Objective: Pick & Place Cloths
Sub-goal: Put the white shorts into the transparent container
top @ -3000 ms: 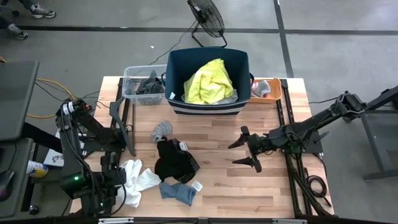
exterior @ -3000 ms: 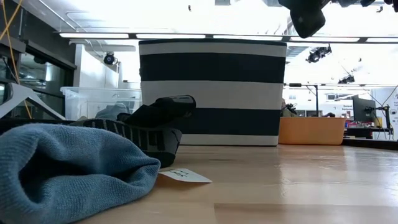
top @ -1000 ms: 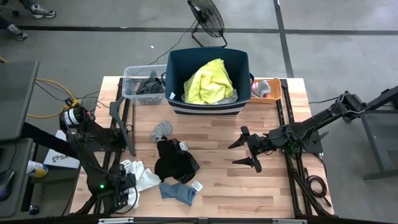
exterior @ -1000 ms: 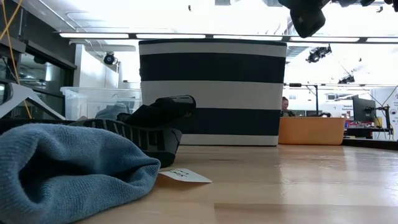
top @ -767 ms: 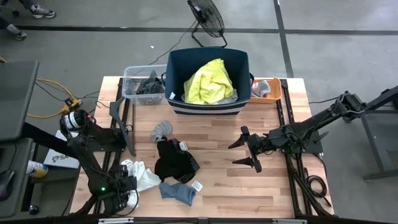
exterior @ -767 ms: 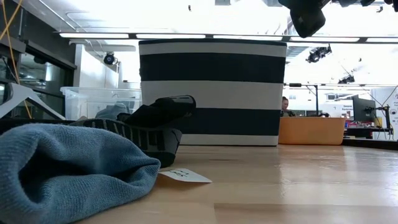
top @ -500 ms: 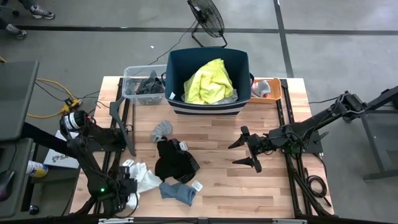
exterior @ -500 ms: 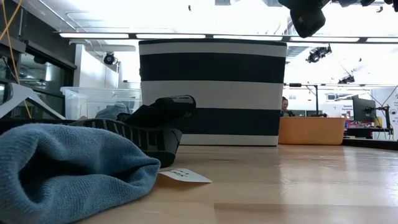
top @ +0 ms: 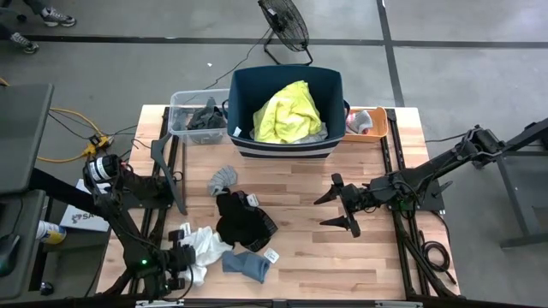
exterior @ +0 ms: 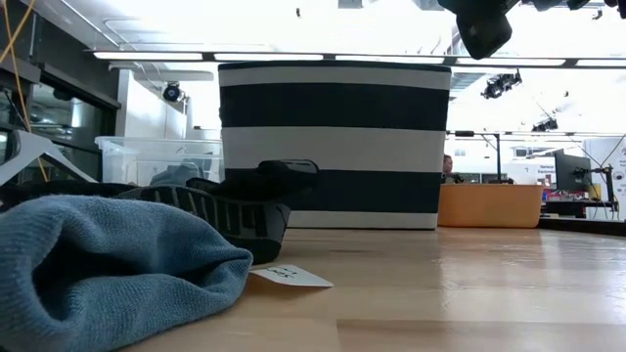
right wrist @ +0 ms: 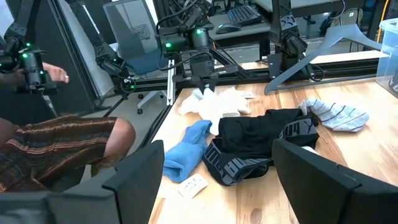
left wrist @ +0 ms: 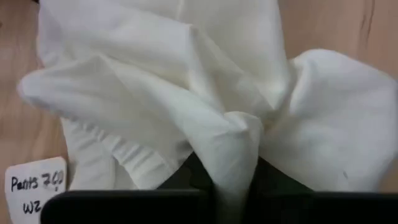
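1. Your table [top: 308, 184] is a light wooden top. At its far edge stands the navy tub [top: 287, 145], striped navy and white on its side [exterior: 335, 147], with the neon yellow shirt [top: 288, 111] heaped inside.
2. Just left of that tub you have a clear plastic bin [top: 182, 127] with dark grey cloth [top: 204, 116] in it; to the tub's right sits the small orange tray [top: 366, 121].
3. The loose cloths lie in the near-left part of the table. The black garment [top: 243, 224] is the biggest, spread out in the middle of the group.
4. The white cloth [top: 202, 246] lies at the near-left corner. Your left gripper [top: 181, 259] is pinched shut on a fold of it [left wrist: 233, 146]; nothing stands between the two. A handwritten paper tag [left wrist: 34, 188] lies just beside the cloth.
5. The blue sock [top: 247, 263] lies near the front edge, between the white cloth and a small white label [top: 271, 256], touching the black garment's near side.
6. The grey striped sock [top: 223, 179] lies beyond the black garment, toward the tub.
7. Your right gripper [top: 341, 205] hovers over bare wood, well apart from the pile, its fingers spread wide and holding nothing.
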Tool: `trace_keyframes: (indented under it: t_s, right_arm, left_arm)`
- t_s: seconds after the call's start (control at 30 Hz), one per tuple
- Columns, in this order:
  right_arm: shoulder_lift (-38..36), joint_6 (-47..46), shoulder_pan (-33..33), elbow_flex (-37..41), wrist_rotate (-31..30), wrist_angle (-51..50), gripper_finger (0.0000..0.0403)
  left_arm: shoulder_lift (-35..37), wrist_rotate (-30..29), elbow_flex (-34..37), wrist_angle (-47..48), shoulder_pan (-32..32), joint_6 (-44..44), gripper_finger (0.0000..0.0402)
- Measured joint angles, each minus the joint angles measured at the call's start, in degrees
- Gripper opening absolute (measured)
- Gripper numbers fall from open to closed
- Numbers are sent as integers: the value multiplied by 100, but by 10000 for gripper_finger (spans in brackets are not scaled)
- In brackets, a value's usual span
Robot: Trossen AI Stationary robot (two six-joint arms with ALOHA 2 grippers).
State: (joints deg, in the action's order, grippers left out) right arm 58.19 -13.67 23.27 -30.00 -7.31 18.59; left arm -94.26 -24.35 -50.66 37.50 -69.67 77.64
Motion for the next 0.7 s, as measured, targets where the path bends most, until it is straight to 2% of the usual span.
trace_keyframes:
  t_s: [0.13, 0.27, 0.43, 0.7]
  right_arm:
    - [0, 0, -2, 0, 0, 2, 291]
    - [0, 0, -2, 0, 0, 2, 291]
    - [0, -2, -1, 0, 0, 1, 291]
    - [0, -1, -1, 0, 0, 0, 291]
  left_arm:
    - [2, -304, -308, 21, 0, 293, 23]
    - [4, -695, -887, 512, -2, 305, 23]
    - [11, -1210, -1993, 1857, -4, 345, 23]
    - [20, -2981, -3737, 4158, -2, 342, 23]
